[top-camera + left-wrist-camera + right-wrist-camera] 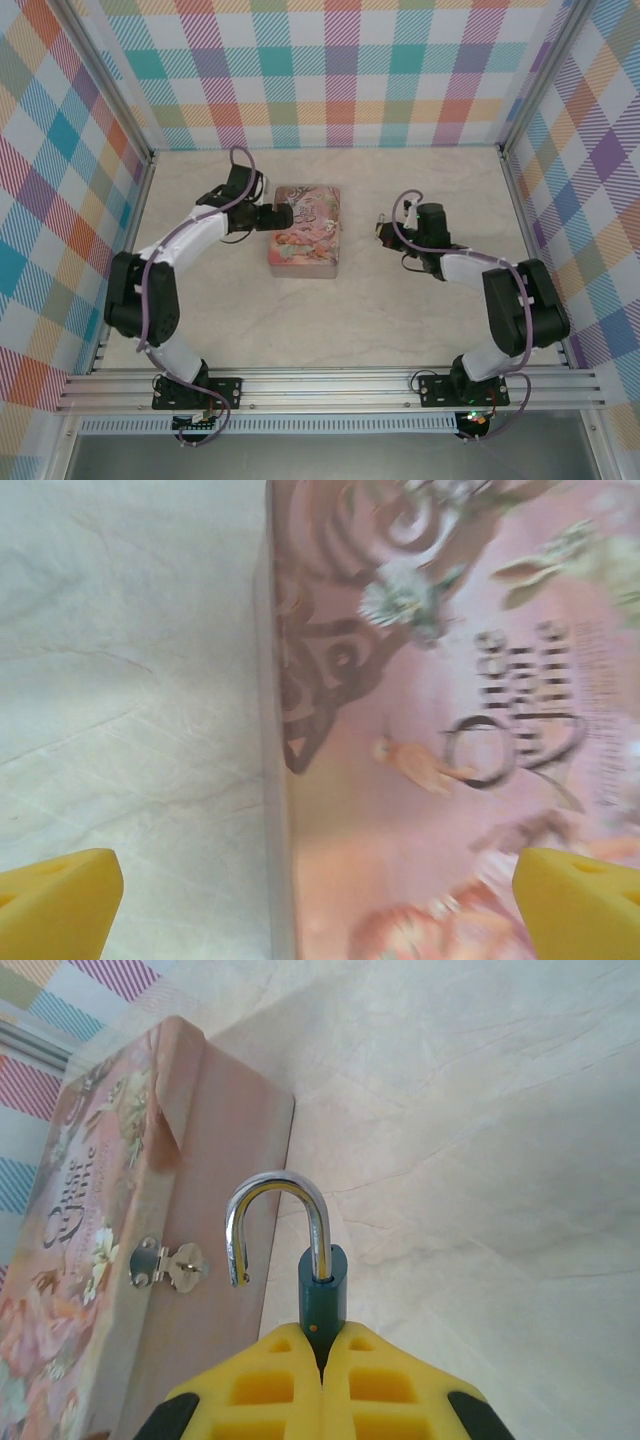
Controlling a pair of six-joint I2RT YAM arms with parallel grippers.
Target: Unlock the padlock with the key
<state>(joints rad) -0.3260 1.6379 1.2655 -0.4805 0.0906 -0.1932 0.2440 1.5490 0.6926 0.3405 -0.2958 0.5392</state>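
Lower padlock point(322, 1278) body hidden between fingers point(262, 1388)

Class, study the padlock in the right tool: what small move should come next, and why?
Probably lower the right tool and set the padlock on the table beside the tin. Its shackle end hangs free of the blue body, so it looks unlocked already, and the left tool stands open over the tin's edge.

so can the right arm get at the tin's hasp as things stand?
Probably yes: the hasp sits on the tin side facing the right gripper, bare table between, though it holds the padlock.
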